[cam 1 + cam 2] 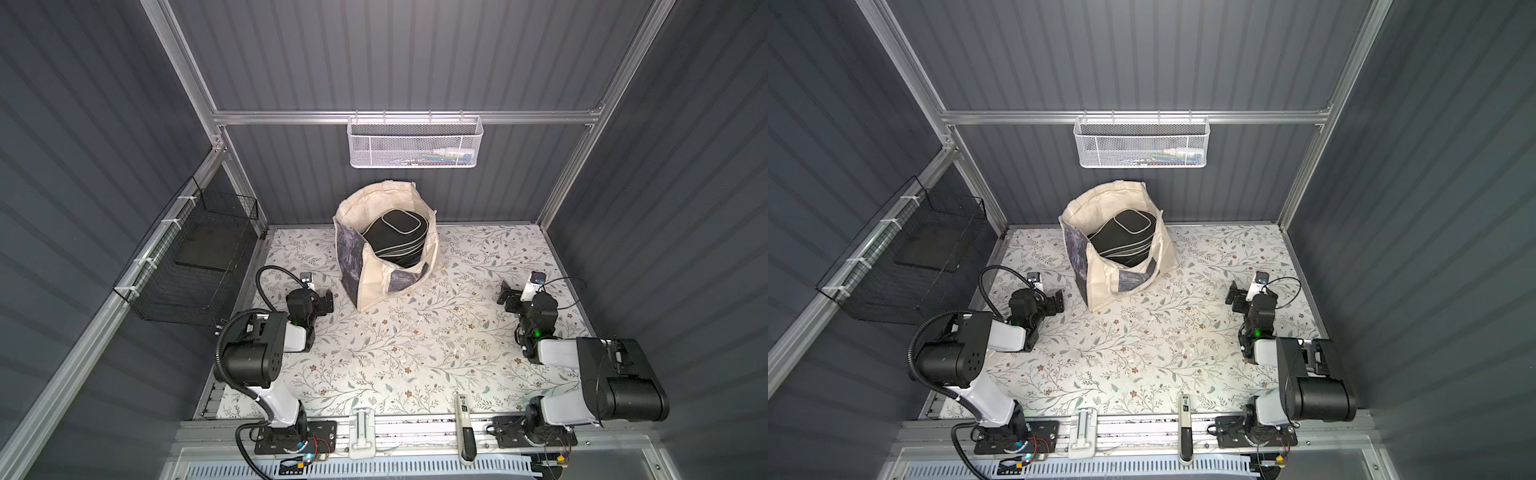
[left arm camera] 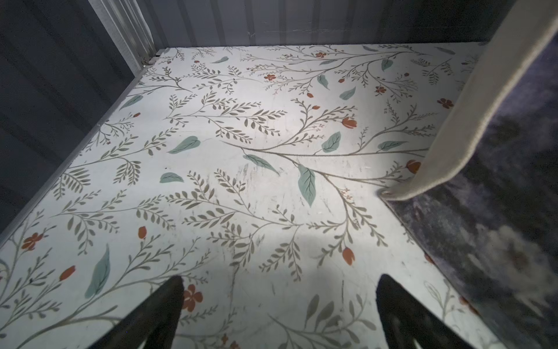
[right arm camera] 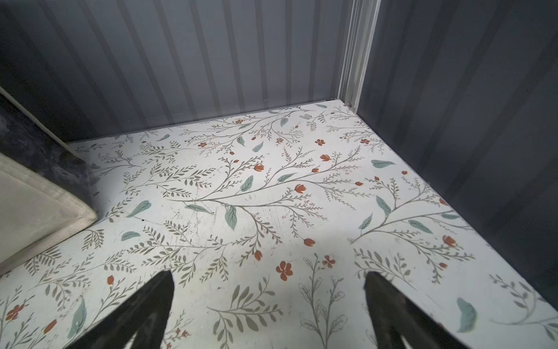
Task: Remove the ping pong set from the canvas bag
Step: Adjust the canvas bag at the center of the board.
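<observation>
The canvas bag point(image 1: 374, 286) point(image 1: 1100, 282) stands upright and open at the back middle of the floral table. It is cream with dark marbled panels. Black paddle cases of the ping pong set point(image 1: 392, 237) point(image 1: 1123, 237), edged in pale piping, lie stacked inside it; anything beneath them is hidden. My left gripper point(image 1: 322, 300) point(image 2: 280, 279) hovers low to the left of the bag, open and empty, with the bag's marbled side point(image 2: 498, 181) close beside it. My right gripper point(image 1: 509, 300) point(image 3: 268, 274) sits to the right of the bag point(image 3: 36, 205), open and empty.
A white mesh basket point(image 1: 415, 143) hangs on the back rail above the bag. A black wire basket point(image 1: 195, 266) is fixed to the left wall. A white and black pen-like tool point(image 1: 463, 419) lies on the front rail. Grey ribbed walls enclose the table point(image 1: 415, 353).
</observation>
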You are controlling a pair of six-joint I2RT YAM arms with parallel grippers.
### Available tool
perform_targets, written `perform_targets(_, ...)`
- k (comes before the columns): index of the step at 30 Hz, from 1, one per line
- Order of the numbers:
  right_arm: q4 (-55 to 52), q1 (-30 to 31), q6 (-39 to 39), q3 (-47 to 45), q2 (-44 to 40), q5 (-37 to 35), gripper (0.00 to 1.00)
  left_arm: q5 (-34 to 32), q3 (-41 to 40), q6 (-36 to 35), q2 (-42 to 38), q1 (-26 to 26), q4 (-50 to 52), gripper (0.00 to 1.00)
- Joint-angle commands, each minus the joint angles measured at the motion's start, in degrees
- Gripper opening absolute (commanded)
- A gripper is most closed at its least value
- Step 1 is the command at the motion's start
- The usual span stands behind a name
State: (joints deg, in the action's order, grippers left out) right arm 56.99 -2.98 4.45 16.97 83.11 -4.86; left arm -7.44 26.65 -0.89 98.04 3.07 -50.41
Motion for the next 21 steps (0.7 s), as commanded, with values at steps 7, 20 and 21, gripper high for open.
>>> perform_targets(7,0.6,0.0,-0.3,1.0,0.6,0.4,0.99,0.1,1.0,-0.3,0.5,0.1,-0.9,1.0)
perform_targets(20,0.0,0.0,-0.4,1.4,0.8,0.6,0.99,0.2,1.1,-0.3,0.5,0.1,-0.7,1.0)
perform_targets(21,0.0,0.0,-0.3,1.4,0.9,0.6,0.99,0.2,1.1,-0.3,0.5,0.1,-0.7,1.0)
